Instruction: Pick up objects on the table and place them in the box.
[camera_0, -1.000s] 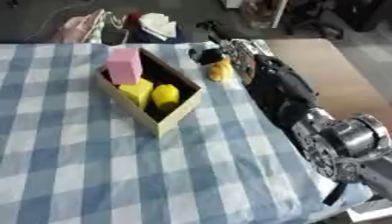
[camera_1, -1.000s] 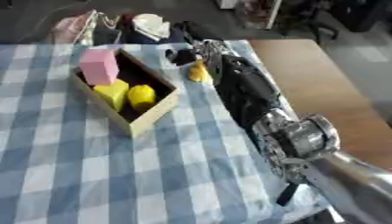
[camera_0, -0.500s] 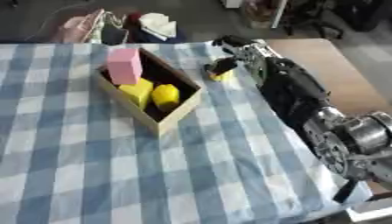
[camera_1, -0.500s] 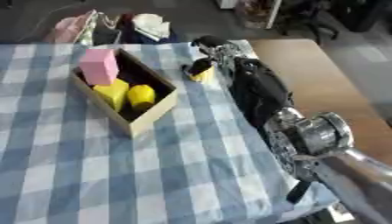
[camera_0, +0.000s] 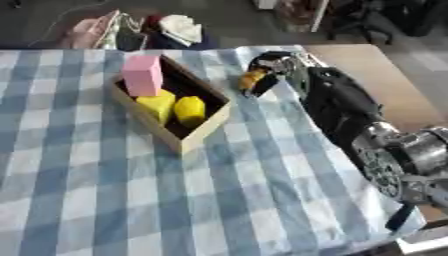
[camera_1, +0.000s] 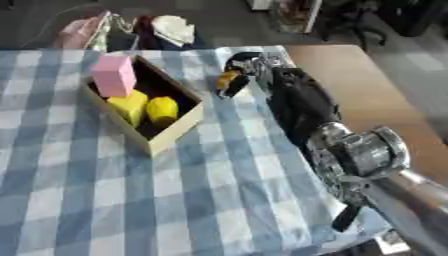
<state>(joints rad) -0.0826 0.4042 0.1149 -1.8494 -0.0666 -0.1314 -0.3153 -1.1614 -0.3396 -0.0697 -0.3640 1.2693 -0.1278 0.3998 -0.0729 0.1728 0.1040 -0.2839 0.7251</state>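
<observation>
— Any lettering, labels or numbers to read?
— None legible anywhere. Checked the wooden box (camera_0: 203, 131), the pink block (camera_0: 143, 75) and the yellow pieces (camera_0: 175, 107) inside: plain faces only.
— On the checked cloth (camera_0: 131, 200) over the worktop, or the black arm?
— Nothing but blue and white squares; no marking readable on the right hand (camera_0: 278, 67) or its orange object (camera_0: 252, 78).
</observation>
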